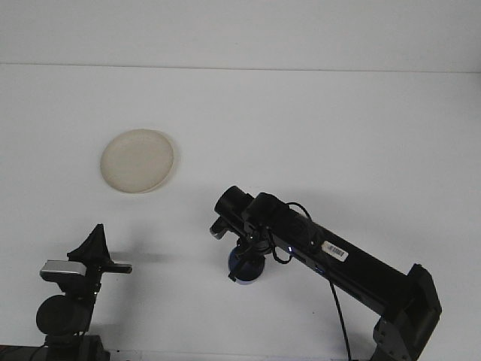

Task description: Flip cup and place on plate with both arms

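Under the right end effector (242,259), a small dark-blue cup (246,268).

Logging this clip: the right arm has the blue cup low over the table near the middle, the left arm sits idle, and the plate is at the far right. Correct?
Not quite. In the front view the plate lies at the far left, not the right. The rest holds: the right gripper has the blue cup low near the middle of the table, and the left gripper sits idle.
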You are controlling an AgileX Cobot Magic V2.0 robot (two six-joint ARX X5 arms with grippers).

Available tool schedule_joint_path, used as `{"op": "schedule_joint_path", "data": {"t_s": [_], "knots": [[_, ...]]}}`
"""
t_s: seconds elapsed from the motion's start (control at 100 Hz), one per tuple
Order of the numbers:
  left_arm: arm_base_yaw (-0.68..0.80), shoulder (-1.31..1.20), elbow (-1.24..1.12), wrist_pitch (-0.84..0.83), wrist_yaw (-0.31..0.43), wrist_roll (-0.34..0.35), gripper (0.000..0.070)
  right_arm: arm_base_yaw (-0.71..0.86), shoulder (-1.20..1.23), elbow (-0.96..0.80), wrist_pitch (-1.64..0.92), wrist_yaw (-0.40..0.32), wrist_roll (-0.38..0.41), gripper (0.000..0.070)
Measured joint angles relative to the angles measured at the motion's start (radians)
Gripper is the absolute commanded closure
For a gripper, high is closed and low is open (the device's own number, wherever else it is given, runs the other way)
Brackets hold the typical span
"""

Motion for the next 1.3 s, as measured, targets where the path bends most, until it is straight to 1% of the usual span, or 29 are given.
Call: {"op": "schedule_joint_path", "data": {"t_s": [0.11,0.16,0.19,0.26,0.34,0.4,0.44,0.51,0.63,0.73,0.82,0.95,1.05,1.16,1.3], "knots": [[0.000,0.000,0.000,0.000,0.000,0.000,0.0687,0.002,0.001,0.000,0.005,0.000,0.000,0.0699],[0.000,0.000,0.000,0.000,0.000,0.000,0.0687,0.002,0.001,0.000,0.005,-0.002,0.000,0.0678],[0.000,0.000,0.000,0.000,0.000,0.000,0.0687,0.002,0.001,0.000,0.005,-0.002,0.000,0.0643],[0.000,0.000,0.000,0.000,0.000,0.000,0.0687,0.002,0.001,0.000,0.005,-0.003,-0.003,0.0536],[0.000,0.000,0.000,0.000,0.000,0.000,0.0687,0.002,0.001,0.000,0.005,-0.012,-0.006,0.0439],[0.000,0.000,0.000,0.000,0.000,0.000,0.0687,0.002,0.001,0.000,0.007,-0.037,-0.006,0.0379],[0.000,0.000,0.000,0.000,0.000,0.000,0.0687,0.002,0.001,0.001,0.006,-0.057,-0.007,0.0355],[0.000,0.000,0.000,0.002,0.000,0.000,0.0687,0.002,0.001,0.012,-0.004,-0.079,-0.007,0.0352],[0.000,0.000,0.000,0.003,0.000,-0.002,0.0689,-0.001,-0.005,0.070,-0.020,-0.080,-0.007,0.0352],[0.000,0.000,0.001,0.003,0.000,-0.033,0.0690,-0.007,-0.052,0.119,-0.017,-0.080,-0.007,0.0352],[0.000,0.000,0.002,0.003,0.000,-0.092,0.0690,-0.018,-0.134,0.164,0.016,-0.079,-0.007,0.0353],[0.000,0.000,0.014,-0.017,0.002,-0.221,0.0689,-0.053,-0.282,0.177,0.105,-0.079,-0.008,0.0353],[0.000,0.000,0.061,-0.072,0.028,-0.307,0.0689,-0.094,-0.369,0.169,0.166,-0.048,-0.008,0.0353],[0.000,0.021,0.137,-0.128,0.083,-0.351,0.0689,-0.139,-0.481,0.089,0.248,-0.003,-0.010,0.0353],[0.000,0.110,0.252,-0.208,0.142,-0.401,0.0688,-0.195,-0.696,-0.104,0.391,0.065,-0.018,0.0354]]}}
